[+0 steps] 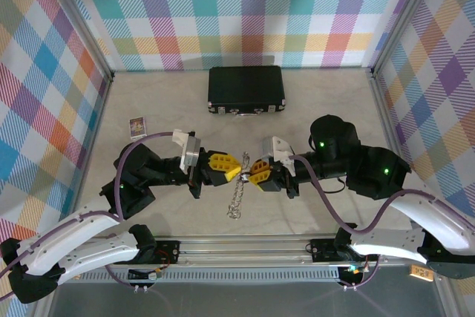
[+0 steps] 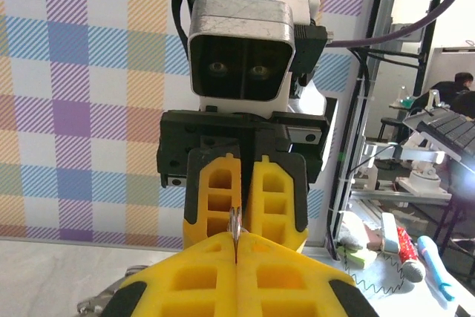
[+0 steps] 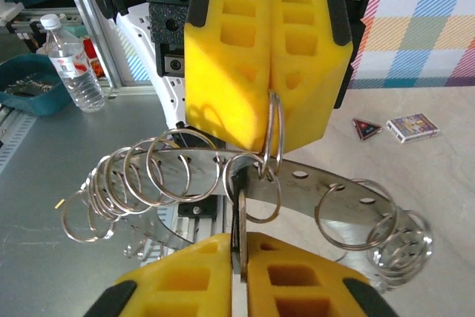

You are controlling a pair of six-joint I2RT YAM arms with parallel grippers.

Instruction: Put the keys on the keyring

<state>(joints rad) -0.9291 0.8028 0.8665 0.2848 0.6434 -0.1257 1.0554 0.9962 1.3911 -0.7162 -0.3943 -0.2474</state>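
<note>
- Found both arms meeting over the middle of the table (image 1: 312, 102), gripper tips facing each other and almost touching.
- Recorded the left gripper (image 3: 269, 139) with jaws pressed fully together, pinching the keyring (image 3: 273, 130), a thin loop standing edge-on in the seam and projecting below the tips.
- Recorded the right gripper (image 3: 239, 246) with jaws likewise closed, nipping a thin flat metal piece at the top of the bunch; cannot tell whether key or tab.
- Located the keys (image 1: 237, 197) directly below the gap between the two grippers, trailing as a silvery chain toward the near edge.
- Seen from the right wrist as many silvery loops strung along a curved perforated strip (image 3: 326, 183), fanning out to both sides beneath the left gripper.
- Observed one loop of the bunch overlapping the foot of the keyring; cannot tell whether threaded through or merely in front.
- Noted a closed black case (image 1: 246, 89) at the far side, well apart from the grippers.
- Noted a small card box (image 1: 137, 126) beyond the left arm.
</note>
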